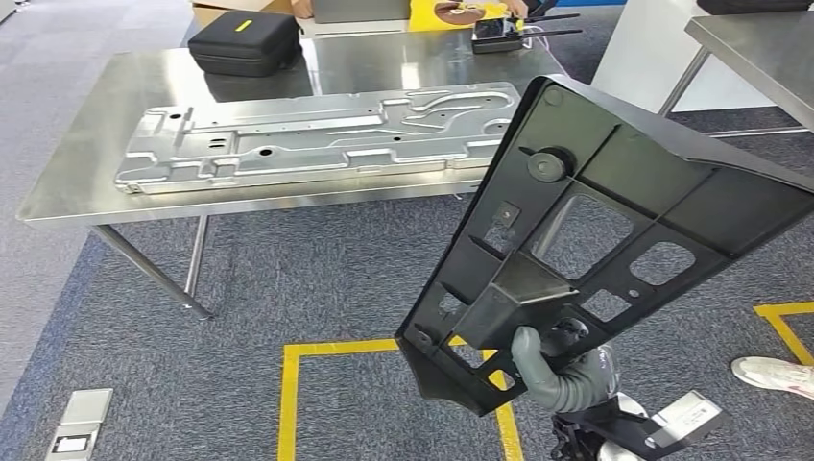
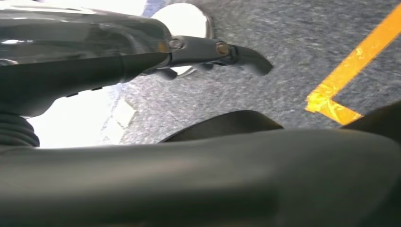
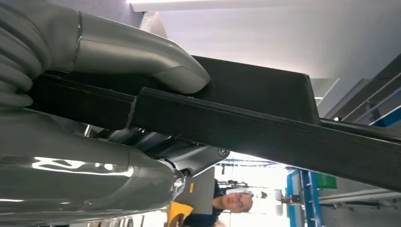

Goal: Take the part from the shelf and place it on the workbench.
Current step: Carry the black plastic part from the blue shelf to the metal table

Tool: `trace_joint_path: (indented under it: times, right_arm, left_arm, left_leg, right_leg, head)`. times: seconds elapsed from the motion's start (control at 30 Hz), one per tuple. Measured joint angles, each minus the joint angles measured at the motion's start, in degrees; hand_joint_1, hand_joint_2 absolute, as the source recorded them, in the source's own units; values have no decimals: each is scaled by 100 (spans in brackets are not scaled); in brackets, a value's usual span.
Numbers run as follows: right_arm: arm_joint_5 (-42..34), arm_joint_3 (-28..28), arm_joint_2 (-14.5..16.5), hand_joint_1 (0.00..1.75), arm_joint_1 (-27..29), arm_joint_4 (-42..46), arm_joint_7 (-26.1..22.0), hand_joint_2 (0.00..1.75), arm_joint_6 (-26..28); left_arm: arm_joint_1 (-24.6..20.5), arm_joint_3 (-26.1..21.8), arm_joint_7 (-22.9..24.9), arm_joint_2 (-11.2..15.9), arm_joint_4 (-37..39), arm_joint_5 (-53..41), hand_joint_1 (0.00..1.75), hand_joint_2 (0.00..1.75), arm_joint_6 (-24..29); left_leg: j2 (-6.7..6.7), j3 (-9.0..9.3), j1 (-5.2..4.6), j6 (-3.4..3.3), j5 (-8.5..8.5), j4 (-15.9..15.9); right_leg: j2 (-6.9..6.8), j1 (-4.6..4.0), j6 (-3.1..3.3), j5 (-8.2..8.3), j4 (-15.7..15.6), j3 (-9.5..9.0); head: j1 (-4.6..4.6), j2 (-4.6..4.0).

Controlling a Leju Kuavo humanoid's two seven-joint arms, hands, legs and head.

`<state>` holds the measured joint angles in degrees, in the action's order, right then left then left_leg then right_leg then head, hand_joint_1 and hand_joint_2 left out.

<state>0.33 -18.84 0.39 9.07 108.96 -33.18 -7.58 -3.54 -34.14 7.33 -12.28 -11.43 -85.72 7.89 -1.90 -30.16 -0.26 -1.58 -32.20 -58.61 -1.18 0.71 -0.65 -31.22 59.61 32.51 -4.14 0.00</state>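
In front of the worktop, off its near right corner: the black part (image 1: pixel 614 230) is up in the air, over the carpet, not on any surface.
Part: a large flat black plastic panel with ribs, cut-out windows and a round boss, tilted, its wide end up and to the right of the worktop's near edge, its narrow end down at the hand.
Right hand (image 1: pixel 557 370): it grips the part's narrow lower end, thick grey thumb (image 3: pixel 142 54) pressed on one face and the darker fingers under the other, seen close in the right wrist view.
Left hand (image 2: pixel 215 54): it hangs over the carpet well away from the worktop, with nothing in it; the dark fingers run out fairly straight, but how far apart they stand I cannot tell.
Worktop (image 1: pixel 86 182): a steel table, legs on grey carpet.
On the worktop: a long pressed metal plate (image 1: pixel 317 134) lies flat along the near side; a black zip case (image 1: pixel 245 40) sits behind it at the far left.
Floor before the worktop: yellow tape lines (image 1: pixel 288 394) on the carpet under the part, and a small floor box (image 1: pixel 79 423) to the left of them.
Beyond the worktop: a person (image 3: pixel 231 203) at the far side.
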Motion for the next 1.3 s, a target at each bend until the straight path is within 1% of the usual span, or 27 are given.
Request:
trace_joint_path:
  times: [0.03,0.23,0.27,0.33,0.37,0.4,0.43,0.47,0.53,0.57,0.6,0.63,0.67,0.7,0.73,0.77,0.8,0.83,0.87,0.93,0.97,1.03,1.1,1.17,1.2,1.23,1.3]
  right_arm:
    - [0,0,0,175,-1,0,0,175,0]
    - [0,2,0,175,-1,0,0,175,0]
    - [0,2,1,175,-1,0,0,175,0]
    - [1,2,5,175,-2,0,0,175,0]
    - [3,2,10,175,-2,3,0,175,0]
    - [4,2,14,175,-2,5,0,175,0]
    - [5,2,18,175,-3,9,-1,175,0]
    - [7,2,20,175,-2,11,-1,175,-1]
    - [8,4,20,175,9,7,-2,175,-3]
    - [9,5,19,175,20,3,-2,175,-4]
    - [9,7,19,175,32,0,-2,175,-4]
    - [9,8,18,175,39,-2,-2,175,-4]
    - [9,9,17,175,44,-2,-2,175,-4]
    - [9,9,17,175,45,-3,-2,175,-4]
    - [10,10,18,175,44,-5,-2,175,-4]
    - [13,11,19,175,48,-6,-1,175,-4]
    - [15,13,20,175,56,-6,-1,175,-2]
    - [17,17,21,175,65,-6,1,175,1]
    - [17,21,21,175,73,-3,2,175,5]
    - [16,28,22,175,74,-3,2,175,11]
    - [16,29,22,175,74,-2,2,175,11]
    - [17,30,22,175,74,-3,2,175,10]
    - [19,32,22,175,73,-3,2,175,10]
    - [21,34,22,175,72,-3,2,175,11]
    - [21,34,22,175,72,-3,2,175,11]
    - [22,35,22,175,71,-3,2,175,11]
    - [22,37,22,175,71,-2,2,175,11]
  left_arm:
    - [0,0,-1,0,0,0,0,175,0]
    - [1,0,11,0,0,-6,0,175,-2]
    - [1,0,16,1,0,-10,0,175,-4]
    - [0,0,21,4,0,-19,0,175,-9]
    - [0,0,21,5,0,-21,0,175,-10]
    - [-1,0,21,4,0,-22,0,175,-11]
    - [-2,0,21,4,0,-24,0,175,-13]
    - [-3,0,20,3,0,-24,0,175,-14]
    - [-1,0,18,2,0,-24,0,175,-22]
    - [3,0,17,1,0,-24,0,175,-26]
    - [8,0,17,0,0,-24,0,175,-28]
    - [12,0,17,0,0,-24,0,175,-28]
    - [14,0,15,-1,0,-24,0,175,-28]
    - [14,0,13,-1,0,-24,0,175,-28]
    - [11,0,10,1,0,-24,0,175,-28]
    - [7,0,8,3,0,-24,0,175,-28]
    - [4,0,7,5,0,-24,0,175,-28]
    - [1,0,7,7,0,-24,0,175,-28]
    - [2,0,7,8,0,-24,0,175,-28]
    - [1,0,8,9,0,-24,0,175,-28]
    - [-1,0,8,9,0,-24,0,175,-28]
    - [-2,0,8,8,0,-24,0,175,-28]
    - [-2,0,8,7,0,-24,0,175,-28]
    - [-3,0,9,7,0,-24,0,175,-28]
    - [-3,0,10,7,0,-24,0,175,-28]
    - [-3,0,12,7,0,-24,0,175,-28]
    - [-2,0,15,7,0,-24,0,175,-28]
  left_leg:
    - [0,1,2,17,5,6]
    - [0,-1,2,49,7,10]
    - [1,-7,-6,43,1,-3]
    - [4,-15,-32,1,-1,-13]
    - [4,-3,-30,-37,24,24]
    - [-3,23,-17,-63,61,88]
    - [-11,48,1,-86,99,151]
    - [-19,70,25,-101,132,202]
    - [-27,74,37,-108,143,217]
    - [-27,73,44,-102,139,215]
    - [-27,77,57,-90,131,211]
    - [-26,86,78,-64,115,200]
    - [-23,98,110,-20,86,174]
    - [-20,107,143,38,43,131]
    - [-17,103,159,102,-9,67]
    - [-14,92,162,153,-53,9]
    - [-12,81,152,176,-90,-32]
    - [-9,73,135,167,-102,-49]
    - [-7,76,128,139,-98,-41]
    - [-4,85,122,71,-68,-17]
    - [-2,88,119,50,-55,-7]
    - [-2,93,115,27,-39,13]
    - [-2,99,117,24,-37,29]
    - [-2,100,120,30,-39,37]
    - [-2,100,122,47,-42,40]
    - [-2,99,124,78,-47,42]
    - [-2,99,128,167,-57,46]
  right_leg:
    - [1,-3,2,-1,0,0]
    - [7,-5,4,-3,2,-1]
    - [4,6,-8,5,-4,-3]
    - [-6,36,-42,26,-29,-9]
    - [-8,46,-68,30,-40,-16]
    - [5,47,-85,11,-31,-17]
    - [26,43,-100,-55,40,12]
    - [51,43,-115,-182,222,92]
    - [83,61,-149,-520,886,412]
    - [86,74,-173,-630,1215,574]
    - [86,88,-200,-637,1392,668]
    - [84,102,-231,-530,1354,659]
    - [78,122,-267,-325,1080,537]
    - [65,140,-312,-145,724,366]
    - [61,146,-333,-17,402,218]
    - [62,150,-315,42,185,121]
    - [65,152,-287,24,113,93]
    - [77,153,-241,15,106,102]
    - [82,161,-213,11,111,108]
    - [83,166,-209,9,111,110]
    - [83,164,-201,4,111,110]
    - [81,153,-172,-10,112,109]
    - [78,138,-142,-23,115,108]
    - [76,124,-127,-30,118,107]
    - [75,120,-125,-31,119,107]
    - [74,118,-123,-32,120,107]
    - [74,117,-122,-33,123,107]
  head:
    - [0,0]
    - [1,0]
    - [1,0]
    - [1,0]
    - [1,0]
    - [1,0]
    - [3,0]
    - [4,0]
    - [8,0]
    - [8,0]
    - [8,0]
    - [8,0]
    - [8,0]
    - [8,0]
    - [15,0]
    - [22,0]
    - [26,0]
    - [30,0]
    - [27,0]
    - [25,0]
    - [25,0]
    - [25,0]
    - [25,0]
    - [25,0]
    - [25,0]
    - [25,0]
    - [25,0]
